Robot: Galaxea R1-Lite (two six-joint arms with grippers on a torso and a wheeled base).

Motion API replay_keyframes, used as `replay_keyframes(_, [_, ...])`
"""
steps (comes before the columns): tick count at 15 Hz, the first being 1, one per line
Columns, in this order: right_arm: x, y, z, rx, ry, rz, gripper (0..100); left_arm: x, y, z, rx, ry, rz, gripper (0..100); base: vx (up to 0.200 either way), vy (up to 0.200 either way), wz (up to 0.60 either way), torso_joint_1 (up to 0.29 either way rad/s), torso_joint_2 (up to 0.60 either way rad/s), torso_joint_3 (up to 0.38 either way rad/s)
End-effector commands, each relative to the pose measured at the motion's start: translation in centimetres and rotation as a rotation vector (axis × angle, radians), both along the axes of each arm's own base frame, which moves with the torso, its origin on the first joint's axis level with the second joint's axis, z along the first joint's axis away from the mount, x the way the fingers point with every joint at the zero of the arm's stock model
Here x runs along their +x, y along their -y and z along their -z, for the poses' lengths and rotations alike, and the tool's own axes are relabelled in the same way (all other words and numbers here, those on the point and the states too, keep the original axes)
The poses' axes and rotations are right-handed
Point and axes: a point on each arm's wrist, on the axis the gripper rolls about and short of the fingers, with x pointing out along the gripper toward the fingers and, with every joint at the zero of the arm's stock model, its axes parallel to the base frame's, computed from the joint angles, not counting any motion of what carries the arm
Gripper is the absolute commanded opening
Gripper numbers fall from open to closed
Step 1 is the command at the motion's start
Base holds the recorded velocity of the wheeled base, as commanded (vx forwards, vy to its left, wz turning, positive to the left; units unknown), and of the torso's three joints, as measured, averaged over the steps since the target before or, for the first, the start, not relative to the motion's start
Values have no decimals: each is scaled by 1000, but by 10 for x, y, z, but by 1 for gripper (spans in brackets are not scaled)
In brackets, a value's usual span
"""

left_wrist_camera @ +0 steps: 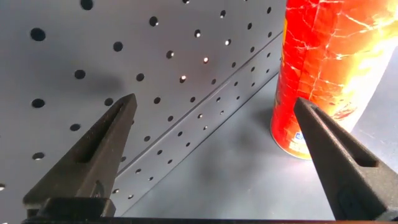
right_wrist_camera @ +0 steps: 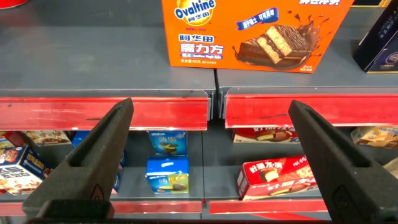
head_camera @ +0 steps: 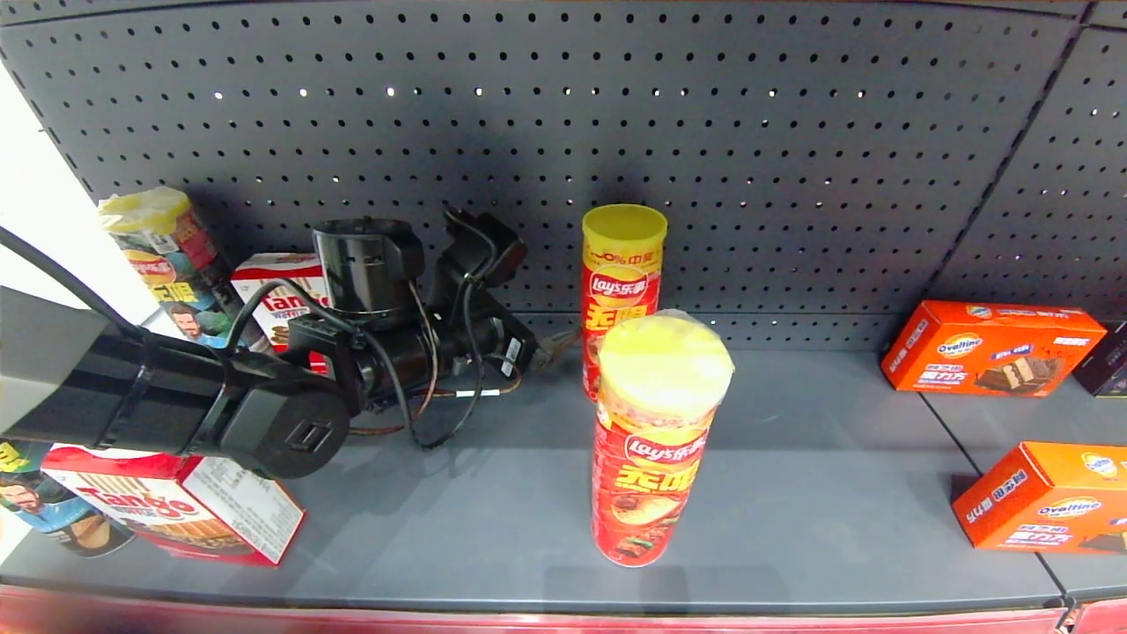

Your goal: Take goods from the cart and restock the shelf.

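Observation:
Two red chip cans with yellow lids stand upright on the grey shelf (head_camera: 836, 493): one at the back (head_camera: 622, 282) by the pegboard, one nearer the front (head_camera: 656, 440). My left arm reaches into the shelf from the left. The left gripper (head_camera: 553, 346) sits low, just left of the back can. In the left wrist view that gripper (left_wrist_camera: 214, 102) is open with nothing between its fingers, and the back can (left_wrist_camera: 329, 68) stands just beyond one fingertip. My right gripper (right_wrist_camera: 211, 104) is open and empty, facing the shelf's front edge below an orange box (right_wrist_camera: 249, 31).
Wafer boxes (head_camera: 176, 511) (head_camera: 282, 295) and a picture-printed can (head_camera: 172, 255) crowd the left end. Orange boxes (head_camera: 990, 348) (head_camera: 1043, 497) lie on the right bay. Pegboard (head_camera: 563, 132) closes the back. Red price rails (right_wrist_camera: 168, 112) front the shelves, with small boxes (right_wrist_camera: 166, 174) on the lower shelf.

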Motion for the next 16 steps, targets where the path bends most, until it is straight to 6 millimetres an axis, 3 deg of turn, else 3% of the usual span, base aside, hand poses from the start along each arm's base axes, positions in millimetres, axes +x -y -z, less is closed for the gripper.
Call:
replay_keyframes(1, [0,0,0,-1,0,-1,100,2,1,1,0,-1,0,100,0,0,0,0,0,0])
replay_keyframes(12, [0,0,0,-1,0,0,100,0,4,3,0,-4,6,100,0,0,0,0,0,0])
replay_keyframes(14, [0,0,0,1,0,0,100,-1,-1,-4,-7,19,-7,100,0,0,0,0,0,0])
replay_keyframes(16, [0,0,0,-1,0,0,100,-12,-9,-25,-32,63,-18,100,0,0,0,0,0,0])
